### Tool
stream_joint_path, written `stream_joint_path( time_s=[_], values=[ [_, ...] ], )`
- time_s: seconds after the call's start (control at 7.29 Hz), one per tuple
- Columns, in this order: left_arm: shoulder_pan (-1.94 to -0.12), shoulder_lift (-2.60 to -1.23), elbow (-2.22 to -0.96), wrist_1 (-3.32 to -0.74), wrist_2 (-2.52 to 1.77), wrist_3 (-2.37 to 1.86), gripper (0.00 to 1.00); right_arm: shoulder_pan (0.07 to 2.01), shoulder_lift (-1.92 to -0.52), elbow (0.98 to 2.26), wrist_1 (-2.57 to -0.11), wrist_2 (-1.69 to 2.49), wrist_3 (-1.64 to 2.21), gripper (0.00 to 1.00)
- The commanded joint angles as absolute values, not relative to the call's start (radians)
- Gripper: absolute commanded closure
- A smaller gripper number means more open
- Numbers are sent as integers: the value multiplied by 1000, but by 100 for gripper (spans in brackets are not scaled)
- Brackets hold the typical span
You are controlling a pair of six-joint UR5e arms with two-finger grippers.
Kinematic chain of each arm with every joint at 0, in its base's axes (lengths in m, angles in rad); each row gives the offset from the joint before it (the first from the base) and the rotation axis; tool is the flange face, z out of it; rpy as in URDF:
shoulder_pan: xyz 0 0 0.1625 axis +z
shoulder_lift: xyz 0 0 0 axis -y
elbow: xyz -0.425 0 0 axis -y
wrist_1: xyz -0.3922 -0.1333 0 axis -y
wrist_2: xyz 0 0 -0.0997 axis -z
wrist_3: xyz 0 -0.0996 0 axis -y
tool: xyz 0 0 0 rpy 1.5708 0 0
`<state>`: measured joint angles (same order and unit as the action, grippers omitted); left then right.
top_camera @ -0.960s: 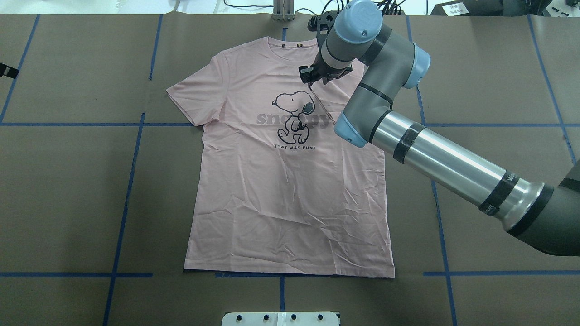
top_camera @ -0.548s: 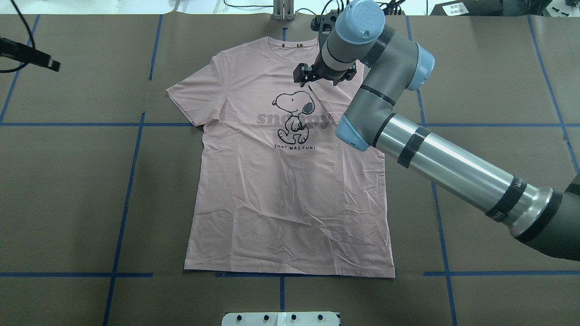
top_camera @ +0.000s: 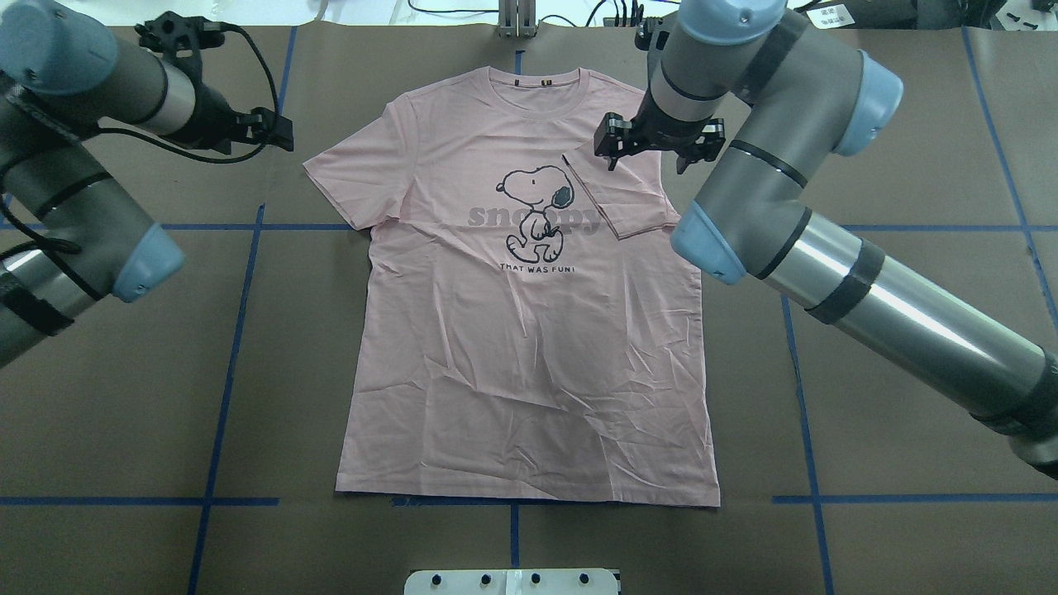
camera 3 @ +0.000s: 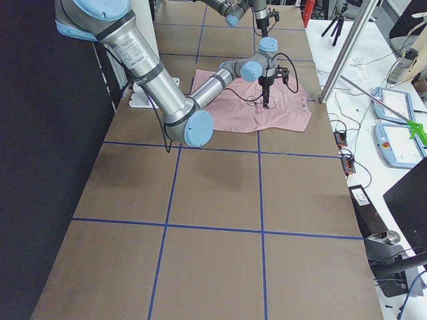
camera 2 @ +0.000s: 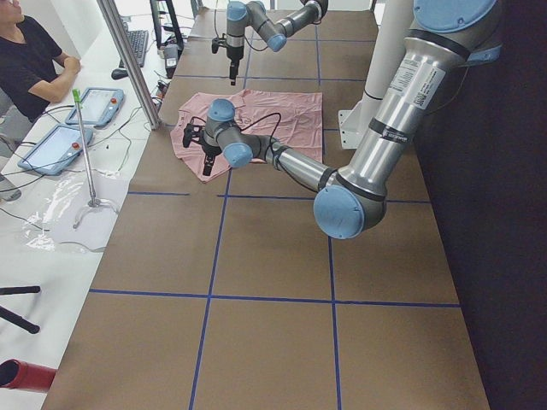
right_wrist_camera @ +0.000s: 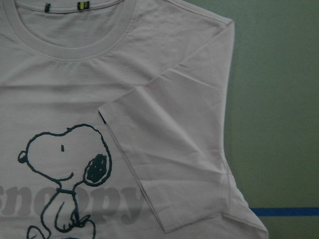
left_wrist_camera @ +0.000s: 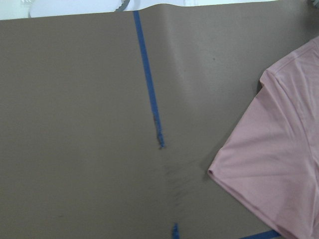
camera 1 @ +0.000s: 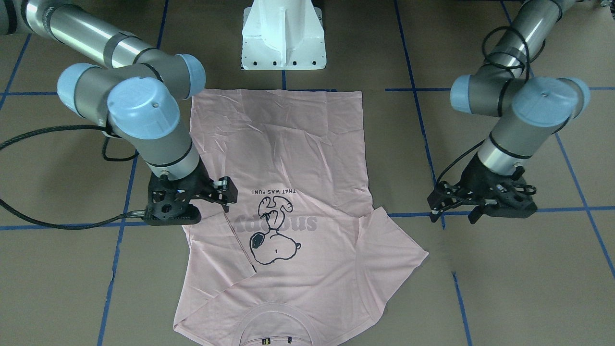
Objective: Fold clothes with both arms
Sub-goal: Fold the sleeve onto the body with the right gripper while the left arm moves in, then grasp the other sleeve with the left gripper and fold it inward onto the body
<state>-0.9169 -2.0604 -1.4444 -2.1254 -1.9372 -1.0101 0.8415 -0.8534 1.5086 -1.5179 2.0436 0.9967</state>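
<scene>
Brown desk [top_camera: 124, 372], T-shirt [top_camera: 529, 347] flat: lower spread, empty left pincer [camera 1: 454, 215] onto T-shirt's unfolded sleeve [top_camera: 355, 178] hem; lift spread, empty right pincer [top_camera: 650, 155] clear.

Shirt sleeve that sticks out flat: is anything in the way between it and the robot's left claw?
No, nothing visible. Only brown table shows between the left gripper and the flat sleeve of the T-shirt. The gripper is open and beside the sleeve, not touching it.
</scene>
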Motion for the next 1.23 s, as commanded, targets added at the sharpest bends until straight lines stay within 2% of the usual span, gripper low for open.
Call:
stream_joint_path(
  time_s=[0.0, 0.27, 0.69, 0.96, 1.1],
  values=[
    [-847, -2135, -1297, -2173, -1783, -1046, 1, 890, -894, 1546, -1537, 2101, 916, 0],
    [-844, -2173, -1163, -2279, -1776, -1046, 6, 902, -914, 1548, -1525, 2117, 913, 0],
    [-811, -2177, -1144, -2292, -1747, -1048, 14, 900, -914, 1546, -1522, 2114, 913, 0],
    [-811, -2178, -1144, -2290, -1747, -1046, 33, 900, -914, 1545, -1522, 2114, 913, 0],
    [-811, -2180, -1144, -2289, -1747, -1046, 54, 900, -914, 1545, -1522, 2114, 914, 0]
  ],
)
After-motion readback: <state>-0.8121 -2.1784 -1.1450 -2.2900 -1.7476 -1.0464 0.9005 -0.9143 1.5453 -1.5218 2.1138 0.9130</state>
